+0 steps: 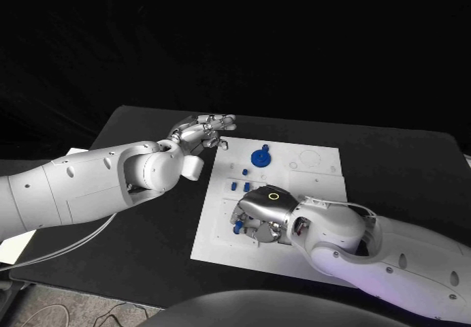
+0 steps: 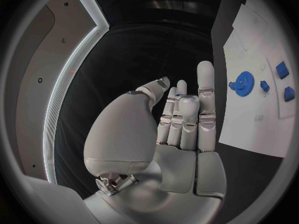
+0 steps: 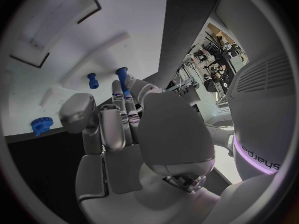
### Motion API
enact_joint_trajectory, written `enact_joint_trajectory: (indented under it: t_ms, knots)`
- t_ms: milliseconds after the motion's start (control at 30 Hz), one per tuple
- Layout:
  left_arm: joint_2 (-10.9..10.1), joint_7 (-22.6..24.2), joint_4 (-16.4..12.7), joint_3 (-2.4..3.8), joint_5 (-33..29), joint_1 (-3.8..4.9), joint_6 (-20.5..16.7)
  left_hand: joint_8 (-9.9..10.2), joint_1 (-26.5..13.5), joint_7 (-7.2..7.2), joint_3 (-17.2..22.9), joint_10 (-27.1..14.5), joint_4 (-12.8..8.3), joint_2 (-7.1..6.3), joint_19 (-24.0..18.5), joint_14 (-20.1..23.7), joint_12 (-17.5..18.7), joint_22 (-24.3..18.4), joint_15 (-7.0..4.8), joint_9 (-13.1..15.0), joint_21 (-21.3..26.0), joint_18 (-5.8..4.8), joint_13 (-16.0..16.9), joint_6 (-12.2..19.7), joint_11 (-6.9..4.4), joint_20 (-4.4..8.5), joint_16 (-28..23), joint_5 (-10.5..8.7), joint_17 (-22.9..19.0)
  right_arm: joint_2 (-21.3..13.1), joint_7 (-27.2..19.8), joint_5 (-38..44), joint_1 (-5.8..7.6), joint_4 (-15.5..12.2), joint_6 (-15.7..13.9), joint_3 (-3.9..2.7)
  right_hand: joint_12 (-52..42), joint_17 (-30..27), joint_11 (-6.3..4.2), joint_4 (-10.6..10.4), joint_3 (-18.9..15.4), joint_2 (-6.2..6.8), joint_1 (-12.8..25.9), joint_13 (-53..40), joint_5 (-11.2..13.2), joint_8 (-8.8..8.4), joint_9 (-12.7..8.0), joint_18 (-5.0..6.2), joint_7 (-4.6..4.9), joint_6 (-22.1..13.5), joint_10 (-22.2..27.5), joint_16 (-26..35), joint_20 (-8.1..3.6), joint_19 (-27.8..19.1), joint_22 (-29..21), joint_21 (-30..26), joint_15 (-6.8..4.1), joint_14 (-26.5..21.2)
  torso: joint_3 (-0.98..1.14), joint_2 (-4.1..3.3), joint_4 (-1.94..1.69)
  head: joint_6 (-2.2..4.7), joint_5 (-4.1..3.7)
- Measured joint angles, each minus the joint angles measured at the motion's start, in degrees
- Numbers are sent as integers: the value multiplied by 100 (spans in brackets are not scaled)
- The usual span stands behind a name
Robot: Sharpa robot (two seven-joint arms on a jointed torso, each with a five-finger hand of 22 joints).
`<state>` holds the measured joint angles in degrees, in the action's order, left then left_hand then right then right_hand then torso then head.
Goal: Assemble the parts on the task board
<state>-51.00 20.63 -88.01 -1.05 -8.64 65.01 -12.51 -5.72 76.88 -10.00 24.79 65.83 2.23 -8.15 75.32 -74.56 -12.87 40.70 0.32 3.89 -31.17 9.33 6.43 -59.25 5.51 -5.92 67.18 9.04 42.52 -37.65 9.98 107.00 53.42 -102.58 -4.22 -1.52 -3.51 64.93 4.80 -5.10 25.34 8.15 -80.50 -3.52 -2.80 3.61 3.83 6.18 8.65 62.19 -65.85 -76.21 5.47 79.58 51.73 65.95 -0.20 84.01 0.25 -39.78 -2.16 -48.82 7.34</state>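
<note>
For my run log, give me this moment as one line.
left hand: empty, raised beside task board | right hand: raised over board, fingers at a blue peg | blue gear: on board

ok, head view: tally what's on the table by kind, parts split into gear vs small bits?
White board: 1
Large blue gear: 1
Small blue pieces: at least 5 visible; the right hand may be covering more
Total: at least 7
</note>
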Motion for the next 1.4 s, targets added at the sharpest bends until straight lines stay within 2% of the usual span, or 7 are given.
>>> enact_joint_trajectory:
  t_ms: [200, 767, 933, 1067, 1133, 1200, 1400]
  knots:
    - [-2, -4, 0, 0, 0, 0, 1, 0, 0, 0, 0, 0, 0, 0, 0, 0, 0, 0, 0, 0, 0, 0, 0, 0, 0, 0, 0, 0, 0, 22, 32, 12, -22, 71, -23, 39, -27, -295, 117, -22, -435, 126, 173, -9, -22, 1, -11, 90, -5, -428, 845, 173, 89, -153, -426, -317, 41, 0, 1, 2, -2, 3, -4]
    - [-11, -42, 3, 0, 0, 0, 7, 0, 0, 0, -16, 0, -16, 0, 0, 21, 0, -4, 21, 0, 23, 0, 5, 0, 0, 0, 0, 0, -10, -466, 26, -25, -76, -269, -817, -19, -232, -524, 111, -89, -853, 112, 187, -38, -21, 1, -8, 90, -48, -508, 893, 322, 79, -204, -622, -462, 41, 0, 8, 4, 13, 67, -81]
    - [-18, -54, 4, -3, 0, 0, 11, 0, 0, 0, -16, 0, -16, 0, 0, 21, 0, -4, 21, 0, 23, 0, 5, 0, 0, 0, 0, 0, -10, -1309, 28, -600, 72, -636, -1103, -116, -1001, 54, -53, -244, -1067, 15, 287, -313, -100, 71, 37, 90, -31, -352, -360, -17, -2, 29, 115, 30, -38, -8, 3, 26, 43, 119, -252]
    - [-38, -62, -1, -4, 2, 0, 13, 0, 0, 0, -16, 0, -16, 0, 0, 21, -22, -4, 21, 0, 23, 0, 5, 0, 0, 0, 0, 0, -25, -2021, 154, -1306, 242, -827, -1251, -158, -2234, 503, -303, -402, -1386, 110, 572, -1247, -315, 258, 90, -4, -192, -156, -1400, -319, -192, 275, 803, 536, -233, 1, -8, 45, 98, 177, -410]
    - [-43, -65, -2, -5, 3, 0, 13, 0, 0, 0, -16, 0, -16, 0, 0, 21, -22, -4, 21, 0, 23, -1, 5, 0, 0, 0, 0, 0, -25, -2271, 263, -1590, 267, -908, -1290, -137, -4495, 808, -404, -599, -1712, 129, 821, -3749, -698, 377, 117, -95, -265, -111, -1735, -515, -282, 366, 1118, 773, -342, -3, -16, 52, 135, 208, -485]
    - [-48, -66, -4, -6, 4, 0, 13, 0, 0, 0, -16, 0, -16, 0, 0, 21, -23, -4, 21, 0, 22, 0, 4, 0, 0, 0, 0, 0, -25, -2556, 429, -1892, 284, -991, -1318, -77, -6118, 972, -396, -788, -1977, -61, 892, -5509, -848, 549, 156, -95, -274, -120, -1736, -712, -331, 414, 1432, 995, -352, 0, -23, 54, 166, 217, -547]
    - [-54, -68, -7, -15, 5, 0, 13, 0, 0, 0, -16, 0, -16, 0, 0, 21, -22, -4, 21, 0, 22, 0, 4, 0, 0, 0, 0, 0, -25, -2987, 950, -2392, 228, -1068, -1357, 31, -6502, 1001, -371, -1066, -2396, -245, 934, -5734, -1183, 841, 255, -142, -326, -190, -1727, -925, -331, 414, 1768, 1215, -352, -1, -40, 54, 279, 233, -728]
